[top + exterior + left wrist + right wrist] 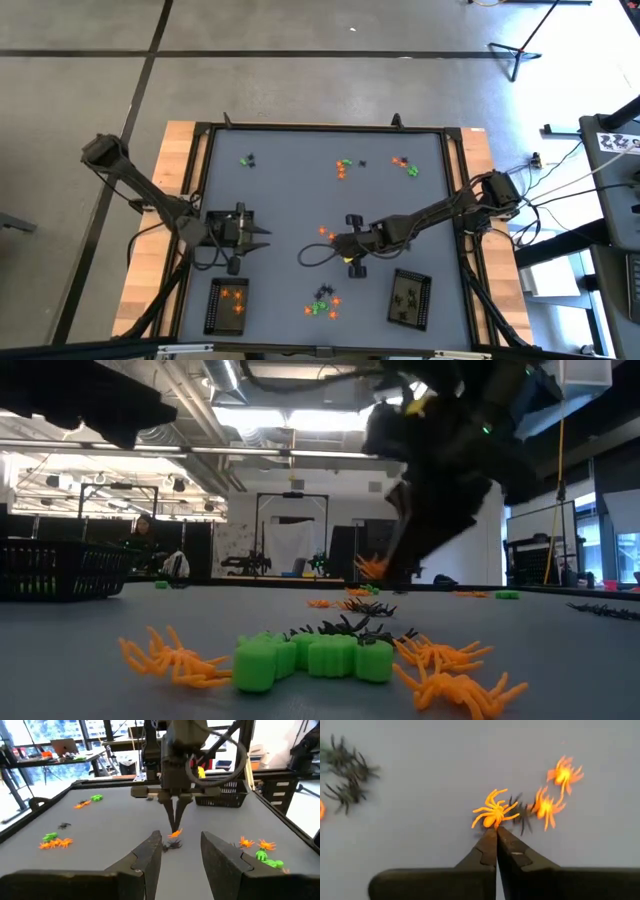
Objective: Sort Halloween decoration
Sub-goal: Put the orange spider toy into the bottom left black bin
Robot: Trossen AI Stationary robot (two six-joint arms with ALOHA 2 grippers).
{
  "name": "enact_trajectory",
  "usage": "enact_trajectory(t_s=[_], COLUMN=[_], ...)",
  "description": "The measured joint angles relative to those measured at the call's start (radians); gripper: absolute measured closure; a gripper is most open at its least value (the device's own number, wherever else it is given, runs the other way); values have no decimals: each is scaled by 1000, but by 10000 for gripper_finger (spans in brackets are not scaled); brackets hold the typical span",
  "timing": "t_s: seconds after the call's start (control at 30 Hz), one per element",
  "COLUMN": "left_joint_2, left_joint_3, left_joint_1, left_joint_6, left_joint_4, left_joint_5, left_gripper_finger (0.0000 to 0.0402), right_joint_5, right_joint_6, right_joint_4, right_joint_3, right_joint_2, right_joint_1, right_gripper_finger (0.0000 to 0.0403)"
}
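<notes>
Risk first: my right gripper (496, 831) is pinched closed on just the rear of an orange spider (492, 813) near the table's (290, 190) middle, so it could slip free while lifting. A black spider (521, 814) sits just beside. Open surface surrounds this spot; trays (227, 305) line the near edge. My left gripper (180, 851) waits open near the left edge.

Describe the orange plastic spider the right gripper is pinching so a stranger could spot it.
Near the middle of the grey table, the right gripper is shut on a bright orange plastic spider. Unlike the two loose orange spiders beside it, it sits at the closed fingertips.
</notes>
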Motion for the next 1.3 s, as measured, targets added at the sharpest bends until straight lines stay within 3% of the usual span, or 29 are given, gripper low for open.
enact_trajectory(t_s=[0.23,0.5,0.63,0.87,1.03,1.3], left_joint_2=[226,466,550,644,661,661], left_joint_3=[28,189,252,319,334,334], left_joint_1=[71,137,169,215,221,221], left_joint_6=[151,260,281,279,274,278], left_joint_4=[235,241,238,238,228,206], left_joint_5=[96,153,163,289,302,270], left_gripper_finger=[273,269,257,242,244,315], right_joint_5=[-49,-248,-282,-288,-289,-289], right_joint_6=[-57,-68,-68,-67,-66,-66], right_joint_4=[87,272,294,302,300,304], right_joint_3=[77,84,84,84,84,84], right_joint_2=[0,-1,0,0,0,0], right_joint_1=[-14,-79,-87,-86,-85,-85], right_gripper_finger=[401,400,400,400,400,400])
